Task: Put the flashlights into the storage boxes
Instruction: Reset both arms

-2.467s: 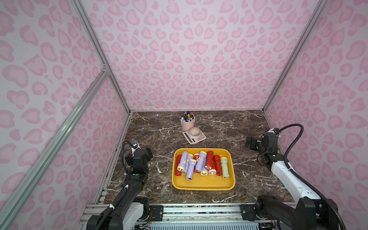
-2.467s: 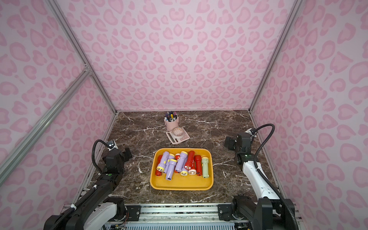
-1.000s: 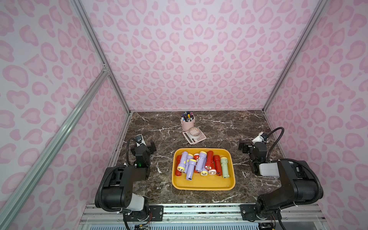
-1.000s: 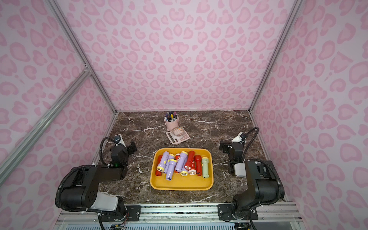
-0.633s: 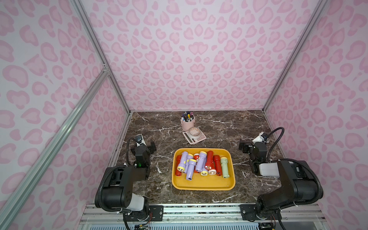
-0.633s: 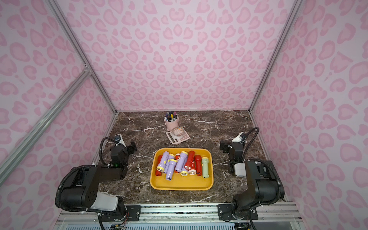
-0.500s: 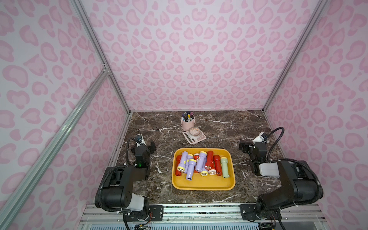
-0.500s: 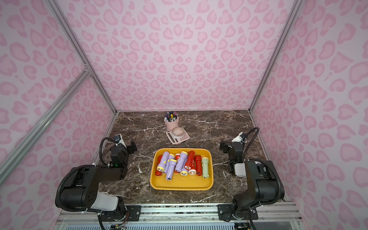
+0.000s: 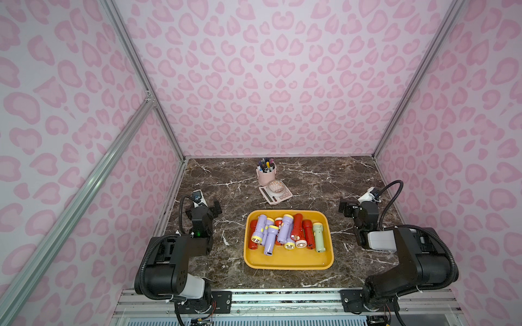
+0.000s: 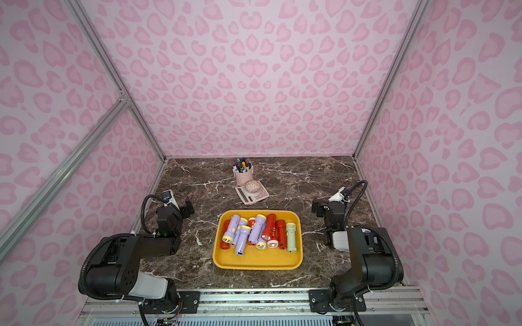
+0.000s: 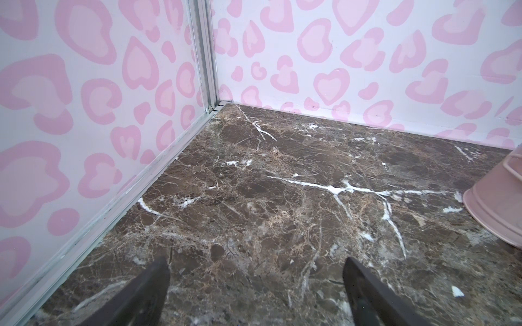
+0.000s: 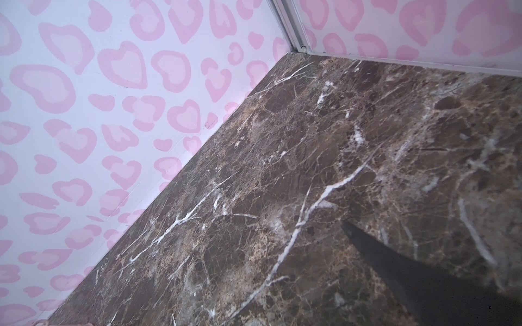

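The flashlights (image 9: 284, 232) (image 10: 255, 231) lie heaped inside the storage box, a shallow yellow-orange tray (image 9: 288, 262) (image 10: 254, 261), in both top views. They are lilac, red and one pale green (image 9: 318, 237). My left gripper (image 9: 202, 208) (image 10: 177, 208) rests folded left of the tray, apart from it. In the left wrist view the left gripper (image 11: 257, 268) is open over bare marble. My right gripper (image 9: 356, 205) (image 10: 324, 208) sits folded right of the tray. The right wrist view shows only one of its fingers (image 12: 409, 271), with nothing against it.
A pink pen cup (image 9: 266, 176) (image 11: 497, 203) stands behind the tray, with a flat pink calculator (image 9: 279, 196) and a round item on it just in front. Pink patterned walls close three sides; a metal rail (image 9: 282, 296) runs along the front edge.
Both arms have drawn back from their raised, stretched poses and folded down beside the tray. Over the last second nothing has moved. The flashlights stay as they were.
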### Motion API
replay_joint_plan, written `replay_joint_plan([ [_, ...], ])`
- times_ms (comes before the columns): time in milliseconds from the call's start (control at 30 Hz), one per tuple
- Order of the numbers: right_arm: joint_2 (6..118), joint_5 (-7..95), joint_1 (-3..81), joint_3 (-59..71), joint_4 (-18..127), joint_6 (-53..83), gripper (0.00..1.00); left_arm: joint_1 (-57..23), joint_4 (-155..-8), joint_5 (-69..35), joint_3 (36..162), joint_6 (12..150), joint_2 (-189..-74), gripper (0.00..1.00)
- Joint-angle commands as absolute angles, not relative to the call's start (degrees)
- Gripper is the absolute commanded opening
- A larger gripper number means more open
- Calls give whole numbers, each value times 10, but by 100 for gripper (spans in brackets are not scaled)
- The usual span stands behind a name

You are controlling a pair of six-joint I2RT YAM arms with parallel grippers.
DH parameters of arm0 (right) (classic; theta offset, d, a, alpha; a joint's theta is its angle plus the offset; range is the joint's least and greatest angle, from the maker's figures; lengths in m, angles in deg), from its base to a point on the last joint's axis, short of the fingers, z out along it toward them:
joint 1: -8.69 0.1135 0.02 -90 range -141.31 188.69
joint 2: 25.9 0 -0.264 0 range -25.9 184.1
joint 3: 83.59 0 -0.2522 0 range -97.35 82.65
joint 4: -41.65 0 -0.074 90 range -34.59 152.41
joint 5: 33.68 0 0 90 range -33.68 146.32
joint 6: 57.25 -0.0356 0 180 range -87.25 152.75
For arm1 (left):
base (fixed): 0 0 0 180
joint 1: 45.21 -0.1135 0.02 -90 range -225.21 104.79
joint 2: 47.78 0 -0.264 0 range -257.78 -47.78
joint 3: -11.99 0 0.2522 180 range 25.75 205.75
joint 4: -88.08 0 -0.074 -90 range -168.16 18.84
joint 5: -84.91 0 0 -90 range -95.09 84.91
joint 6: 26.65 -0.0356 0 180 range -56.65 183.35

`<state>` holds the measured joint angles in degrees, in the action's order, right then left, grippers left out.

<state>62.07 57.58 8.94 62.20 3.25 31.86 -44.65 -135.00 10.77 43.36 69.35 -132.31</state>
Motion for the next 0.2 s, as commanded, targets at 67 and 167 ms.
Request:
replay_joint_plan([
  [67,621,582,90,621,21,324,100,-447,-1362,107,438,690,-1325,97],
  [167,622,581,89,621,21,324,100,-447,-1365,107,435,690,-1323,97],
])
